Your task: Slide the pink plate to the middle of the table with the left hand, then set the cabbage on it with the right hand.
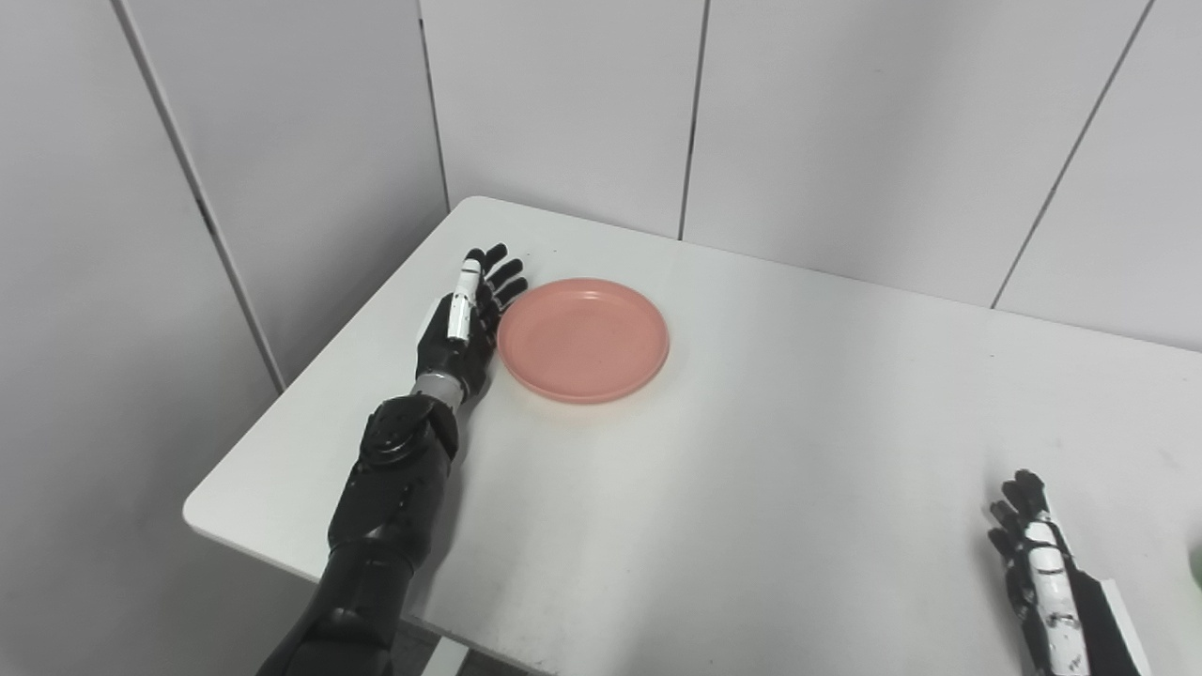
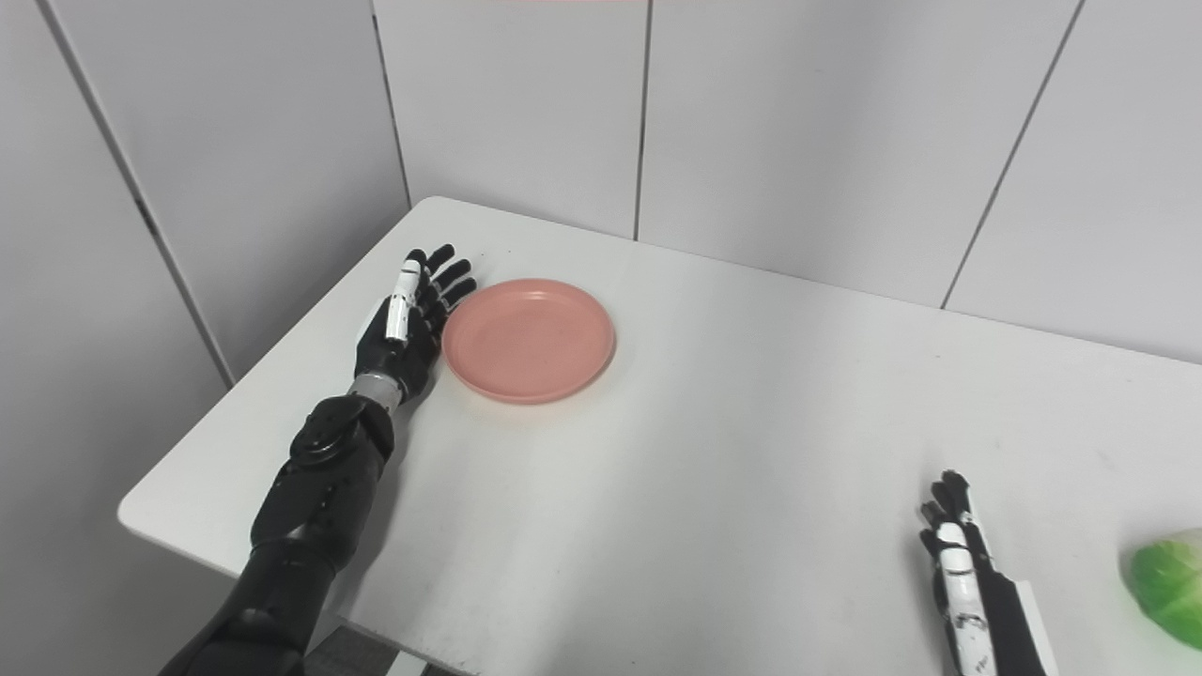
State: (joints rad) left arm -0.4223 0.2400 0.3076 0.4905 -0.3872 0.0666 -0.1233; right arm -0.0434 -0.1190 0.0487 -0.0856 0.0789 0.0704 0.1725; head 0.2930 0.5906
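The pink plate (image 1: 583,339) lies flat on the white table (image 1: 770,441), toward its far left part. My left hand (image 1: 467,314) is open, fingers stretched out, held edge-on right against the plate's left rim. The green cabbage (image 2: 1169,584) sits on the table's right part, cut off by the picture border; only a sliver of it (image 1: 1196,568) shows in the left eye view. My right hand (image 2: 958,545) rests open and empty near the front edge, a little to the left of the cabbage.
Grey wall panels (image 1: 563,103) stand close behind and to the left of the table. The table's rounded near-left corner (image 1: 202,512) lies beside my left forearm (image 1: 390,498).
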